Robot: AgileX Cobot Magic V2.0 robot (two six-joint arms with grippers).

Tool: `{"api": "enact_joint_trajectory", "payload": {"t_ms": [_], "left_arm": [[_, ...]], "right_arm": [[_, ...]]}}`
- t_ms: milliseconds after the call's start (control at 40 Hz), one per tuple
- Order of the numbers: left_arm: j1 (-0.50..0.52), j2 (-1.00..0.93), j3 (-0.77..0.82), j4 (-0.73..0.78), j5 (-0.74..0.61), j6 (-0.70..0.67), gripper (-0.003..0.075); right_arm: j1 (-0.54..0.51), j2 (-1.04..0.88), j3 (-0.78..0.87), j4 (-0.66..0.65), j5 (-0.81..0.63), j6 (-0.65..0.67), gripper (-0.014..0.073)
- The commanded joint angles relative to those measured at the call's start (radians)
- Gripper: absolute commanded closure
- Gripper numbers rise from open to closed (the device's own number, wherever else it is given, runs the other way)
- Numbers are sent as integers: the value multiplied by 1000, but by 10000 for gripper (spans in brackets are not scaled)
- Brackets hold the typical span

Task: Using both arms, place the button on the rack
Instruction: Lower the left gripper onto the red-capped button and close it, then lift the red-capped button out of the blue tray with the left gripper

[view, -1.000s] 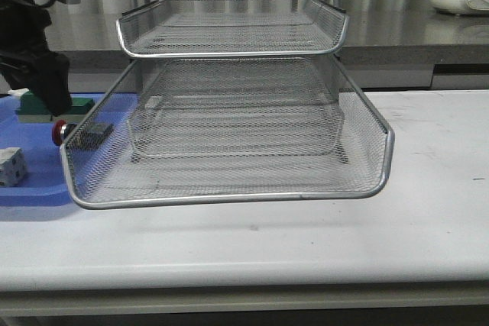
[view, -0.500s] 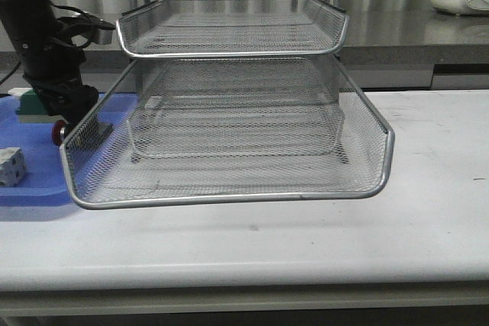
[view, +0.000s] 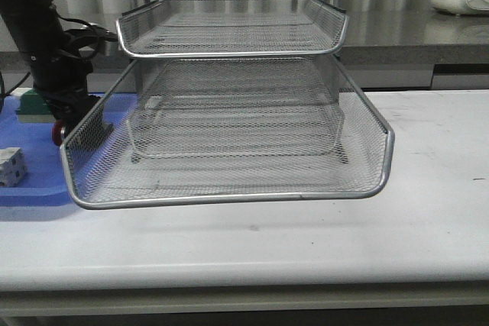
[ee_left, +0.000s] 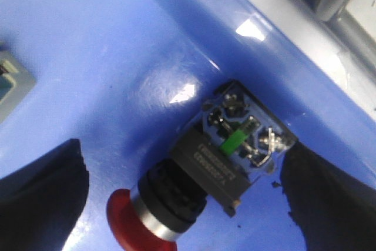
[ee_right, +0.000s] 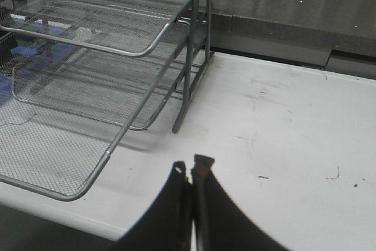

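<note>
**Beside the rack: left gripper straddles button**

You have the left gripper [ee_left: 182, 204] spread wide around the button [ee_left: 202, 183], lying on the blue tray [ee_left: 88, 39] left of the rack [view: 229, 112], ready to grasp. Right gripper [ee_right: 191, 171] waits closed, empty, over the table.

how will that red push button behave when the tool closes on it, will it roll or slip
The button probably resists rolling: it lies on its side with a squarish block behind the round red head. It looks rigid. The glossy blue tray may let it skid if the left tool nudges it.
</note>
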Motion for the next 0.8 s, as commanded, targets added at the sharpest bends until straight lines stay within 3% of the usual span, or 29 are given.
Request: {"api": "enact_joint_trajectory", "payload": {"t_ms": [0, 275, 350, 575, 775], "left_arm": [[3, -43, -26, -25, -33, 10, 91], [3, -41, -30, -53, -33, 28, 102], [3, -41, -30, -53, -33, 28, 151], [14, -41, -30, -51, -31, 26, 423], [47, -41, -30, -58, -22, 16, 528]], "right_arm": [[0, 8, -25, 7, -81, 3, 653], [0, 8, -25, 7, -81, 3, 653], [0, 8, -25, 7, -81, 3, 653], [0, 8, -25, 7, -81, 3, 653], [0, 8, -25, 7, -81, 3, 653]]}}
